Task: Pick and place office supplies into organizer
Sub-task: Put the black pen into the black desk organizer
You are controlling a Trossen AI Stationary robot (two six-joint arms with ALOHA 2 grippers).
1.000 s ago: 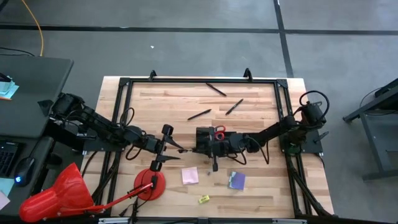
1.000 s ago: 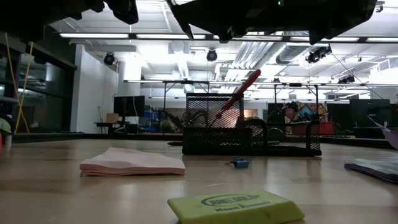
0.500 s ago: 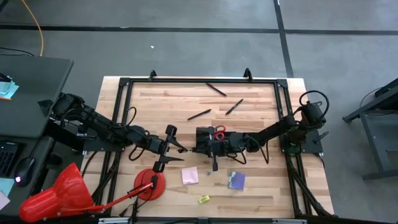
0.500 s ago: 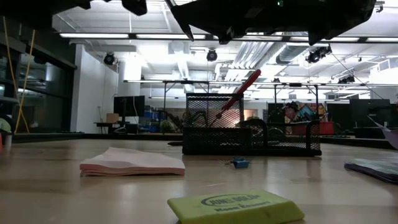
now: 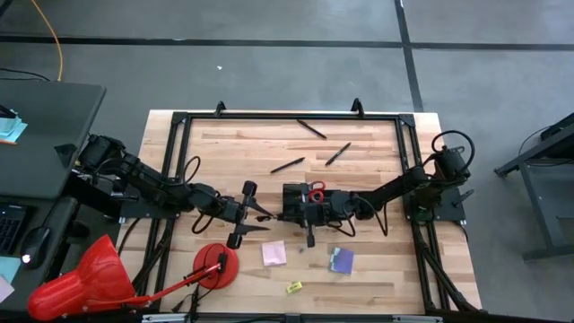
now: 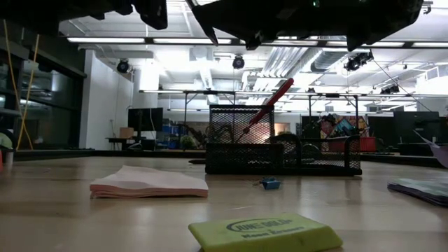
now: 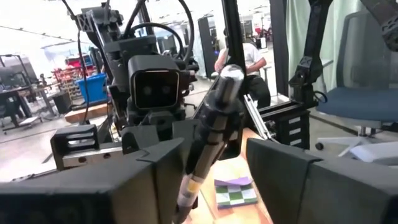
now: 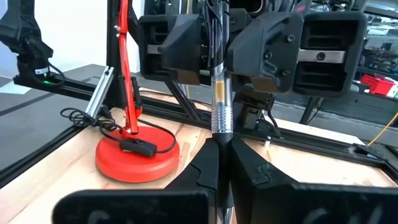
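both grippers share one thin dark pen (image 8: 219,93) mid-desk: right gripper (image 5: 283,216) clamped tight on it, left gripper (image 5: 244,215) fingers half-closed around it. i'd let one side release fully before moving to the black mesh organizer (image 5: 303,203).

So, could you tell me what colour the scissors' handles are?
Red; the scissors show best in the high view.

Pen (image 8: 220,99) between both grippers, right gripper (image 8: 219,163) shut on it; red lamp base (image 8: 137,155) beyond.

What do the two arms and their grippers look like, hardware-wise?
Both arms are dark, jointed, with black cables looping along the links. The left gripper has two long thin fingers and a boxy black wrist block with a camera housing; the right gripper has wedge-shaped black fingers. No coloured markings show on them.
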